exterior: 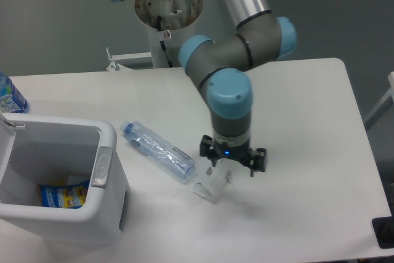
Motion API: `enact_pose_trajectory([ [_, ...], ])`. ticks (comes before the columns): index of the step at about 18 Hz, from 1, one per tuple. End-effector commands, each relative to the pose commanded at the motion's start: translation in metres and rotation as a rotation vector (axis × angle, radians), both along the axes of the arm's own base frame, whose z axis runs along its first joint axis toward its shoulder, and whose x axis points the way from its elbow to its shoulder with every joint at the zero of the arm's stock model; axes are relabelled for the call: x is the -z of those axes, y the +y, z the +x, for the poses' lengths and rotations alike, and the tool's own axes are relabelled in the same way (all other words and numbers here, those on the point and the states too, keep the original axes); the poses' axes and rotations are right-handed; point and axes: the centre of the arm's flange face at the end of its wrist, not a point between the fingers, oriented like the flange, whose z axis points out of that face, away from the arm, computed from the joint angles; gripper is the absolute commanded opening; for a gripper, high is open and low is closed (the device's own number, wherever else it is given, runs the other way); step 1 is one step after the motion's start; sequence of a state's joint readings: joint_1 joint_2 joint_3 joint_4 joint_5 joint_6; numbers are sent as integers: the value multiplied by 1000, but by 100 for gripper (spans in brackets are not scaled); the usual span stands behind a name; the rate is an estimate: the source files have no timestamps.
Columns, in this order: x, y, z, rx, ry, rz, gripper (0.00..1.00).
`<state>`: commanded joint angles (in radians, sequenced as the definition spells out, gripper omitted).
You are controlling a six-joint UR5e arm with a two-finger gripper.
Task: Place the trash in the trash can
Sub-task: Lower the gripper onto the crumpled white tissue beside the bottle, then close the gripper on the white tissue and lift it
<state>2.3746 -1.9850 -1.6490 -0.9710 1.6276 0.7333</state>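
Seen from above, the gripper (232,163), fingers spread, overlaps the white packet (211,184) on the bench (308,121), beside the dented clear bottle (158,150); the trash can (58,180) stands left.

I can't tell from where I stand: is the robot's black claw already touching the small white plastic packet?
Cannot tell. The single camera view shows the gripper overlapping the small white plastic packet from above, so neither contact nor a gap shows plainly.

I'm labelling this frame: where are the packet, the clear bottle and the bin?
packet (208,188), fixed camera, its lower white half.
clear bottle (157,150), fixed camera, mid body.
bin (103,166), fixed camera, grey latch panel.
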Motion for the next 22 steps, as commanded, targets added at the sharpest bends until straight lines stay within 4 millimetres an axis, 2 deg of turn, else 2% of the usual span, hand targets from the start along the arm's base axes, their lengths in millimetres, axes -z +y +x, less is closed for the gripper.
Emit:
enact_pose_trajectory([
  [1, 0, 5, 8, 14, 0, 0, 100],
  [8, 25, 17, 29, 23, -20, -17, 100],
  [12, 34, 24, 29, -26, -6, 20, 100],
  [13, 39, 24, 32, -23, -6, 23, 97],
  [17, 47, 23, 34, -21, -8, 20, 71],
  [20, 48, 19, 36, -22, -9, 15, 62],
  [22, 47, 18, 37, -23, -8, 12, 47],
])
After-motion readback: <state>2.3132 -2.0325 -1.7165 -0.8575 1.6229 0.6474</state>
